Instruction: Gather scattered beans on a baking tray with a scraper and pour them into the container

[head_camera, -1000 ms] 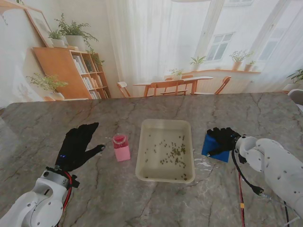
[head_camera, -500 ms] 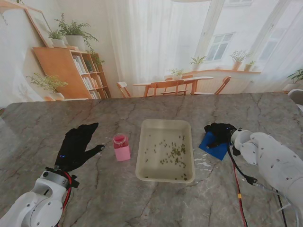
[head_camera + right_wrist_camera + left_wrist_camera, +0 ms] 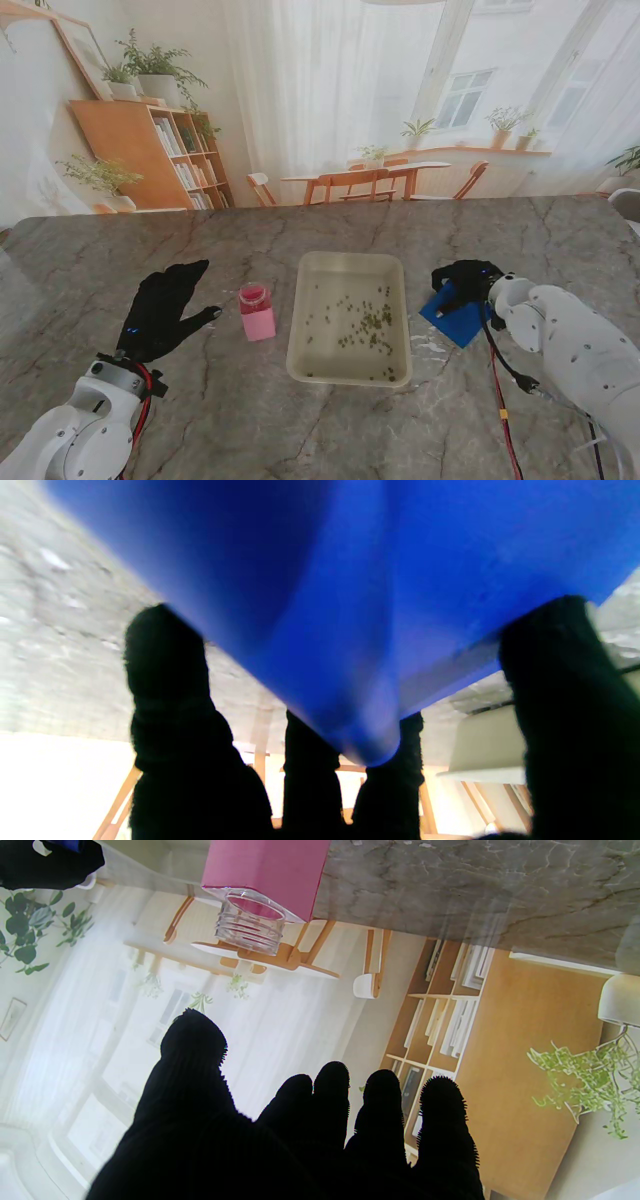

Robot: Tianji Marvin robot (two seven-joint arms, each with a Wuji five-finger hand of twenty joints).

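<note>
Right hand [image 3: 462, 279]: fingers curled on blue scraper [image 3: 457, 320], right of baking tray [image 3: 347, 371], for lifting. Beans [image 3: 362, 322] scattered inside. Left hand [image 3: 165, 308]: spread, idle beside pink container [image 3: 256, 312].

- Table [image 3: 250, 420]: grey-brown marble pattern with darker veins and pale streaks.
- Baking tray [image 3: 345, 375]: cream, plain.
- Beans [image 3: 365, 322]: dull olive-green specks.
- Container [image 3: 256, 312]: pink body, clear ribbed neck in the left wrist view [image 3: 250, 927].
- Scraper [image 3: 455, 322]: solid bright blue; the right wrist view shows it blue with darker shading [image 3: 350, 580].
- Left hand [image 3: 160, 310]: black glove, one small blue spot on the back.
- Right hand [image 3: 462, 280]: black glove.
- Arm shells: white; the right one is speckled with dark dots.
</note>
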